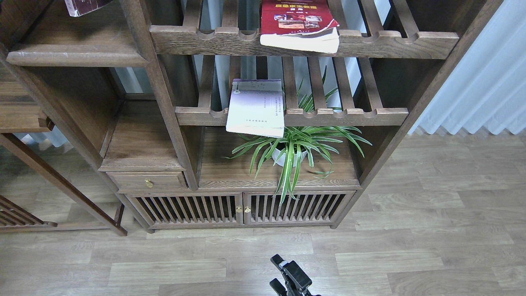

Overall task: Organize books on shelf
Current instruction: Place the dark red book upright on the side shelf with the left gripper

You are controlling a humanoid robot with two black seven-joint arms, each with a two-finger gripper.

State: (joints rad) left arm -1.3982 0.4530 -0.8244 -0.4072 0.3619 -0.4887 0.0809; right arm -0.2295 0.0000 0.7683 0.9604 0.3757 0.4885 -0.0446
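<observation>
The red book with a yellow title lies on the upper slatted rack, its pages overhanging the front rail. The pale white-lavender book lies on the lower slatted rack and hangs over its rail. A corner of the dark maroon book shows at the top left edge, over the solid dark-brown shelf; what holds it is out of view. A black gripper, which I take for my right, pokes up at the bottom centre above the floor, far from all books. Its fingers are apart. My left gripper is out of view.
A potted spider plant stands on the board under the lower rack. A small drawer and two slatted cabinet doors are below. A white curtain hangs at the right. Wood floor lies in front.
</observation>
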